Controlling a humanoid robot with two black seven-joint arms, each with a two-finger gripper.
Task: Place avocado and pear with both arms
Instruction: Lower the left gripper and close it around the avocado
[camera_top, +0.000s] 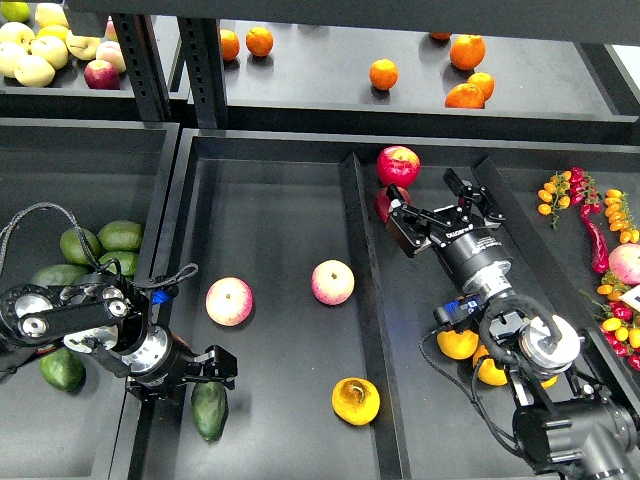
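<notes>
The dark green avocado lies at the front left of the middle tray. My left gripper is low over the avocado's upper end with its fingers spread, holding nothing. The yellow-orange pear with a brown patch lies in the same tray, to the right of the avocado, apart from both grippers. My right gripper is open and empty at the back of the right tray, next to a dark red apple.
Two pink-yellow apples lie mid-tray. A red apple sits at the back. Lighter avocados fill the left bin. Oranges lie under my right arm. Chillies and small tomatoes lie at the right. A raised divider separates the trays.
</notes>
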